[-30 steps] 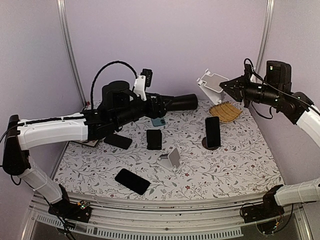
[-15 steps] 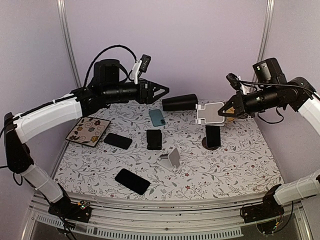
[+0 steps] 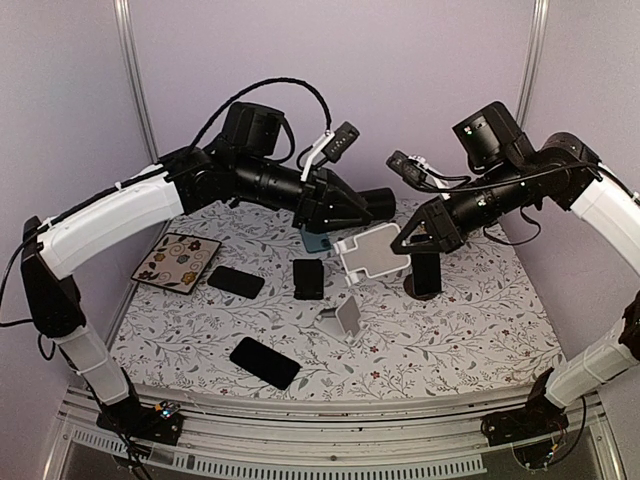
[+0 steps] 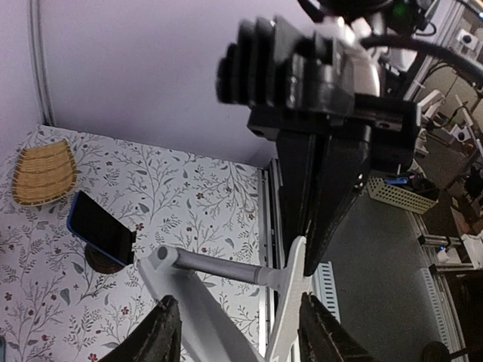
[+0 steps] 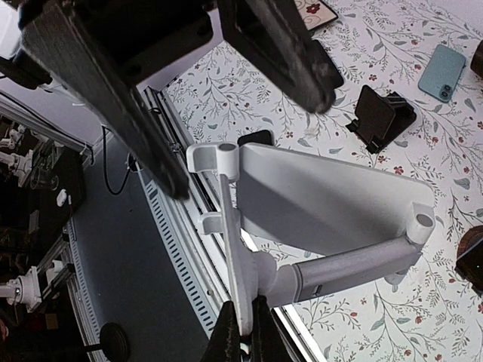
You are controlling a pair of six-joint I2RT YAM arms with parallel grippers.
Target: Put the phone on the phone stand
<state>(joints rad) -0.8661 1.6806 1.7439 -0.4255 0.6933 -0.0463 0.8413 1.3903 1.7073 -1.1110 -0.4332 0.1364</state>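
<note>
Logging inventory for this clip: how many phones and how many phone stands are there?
Phones: 4 (near black phone, left black phone, teal phone, upright phone)
Phone stands: 4 (white stand, grey stand, black stand, round-based stand)
Total: 8

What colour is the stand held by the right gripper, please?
The stand is white, clearest in the right wrist view.

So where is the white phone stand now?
In the top view the white phone stand is in the air over the table, clamped by the right gripper, the open left gripper close beside it.
</note>
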